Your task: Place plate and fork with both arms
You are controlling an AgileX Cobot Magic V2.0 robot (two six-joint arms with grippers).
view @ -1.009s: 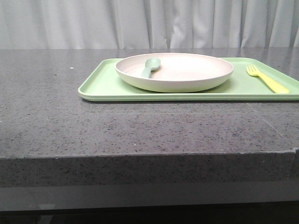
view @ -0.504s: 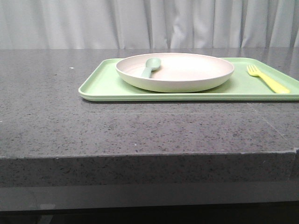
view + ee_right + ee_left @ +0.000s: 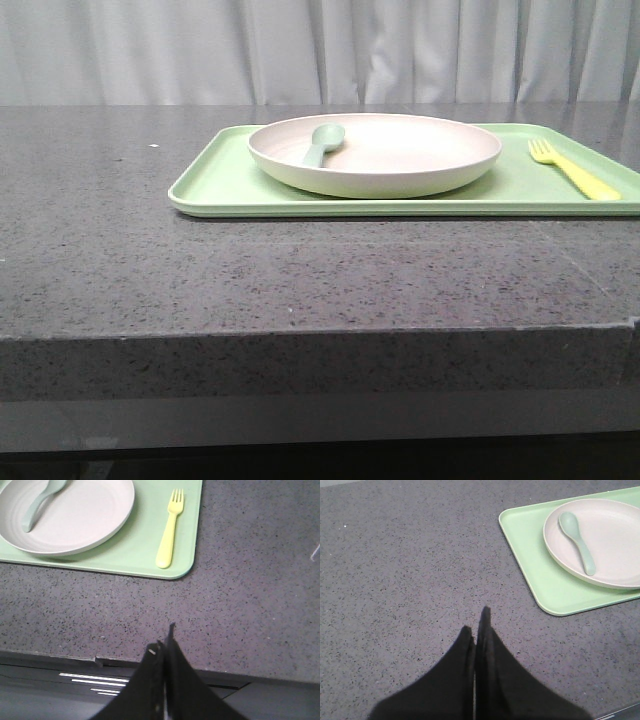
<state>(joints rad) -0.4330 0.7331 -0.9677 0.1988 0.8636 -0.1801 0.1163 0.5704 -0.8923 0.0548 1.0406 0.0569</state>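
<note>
The cream plate (image 3: 375,152) rests on the light-green tray (image 3: 215,185), with a pale grey-green spoon (image 3: 322,143) lying in it. The yellow fork (image 3: 572,167) lies on the tray to the right of the plate. The plate (image 3: 615,535) and spoon (image 3: 577,540) show in the left wrist view; the plate (image 3: 80,515) and fork (image 3: 170,530) show in the right wrist view. My left gripper (image 3: 476,625) is shut and empty over bare counter, left of the tray. My right gripper (image 3: 166,636) is shut and empty above the counter's front edge. Neither gripper shows in the front view.
The grey speckled counter (image 3: 120,260) carries the tray (image 3: 530,560) toward its back right. The counter's front edge (image 3: 75,655) runs under the right gripper. A white curtain (image 3: 150,50) hangs behind.
</note>
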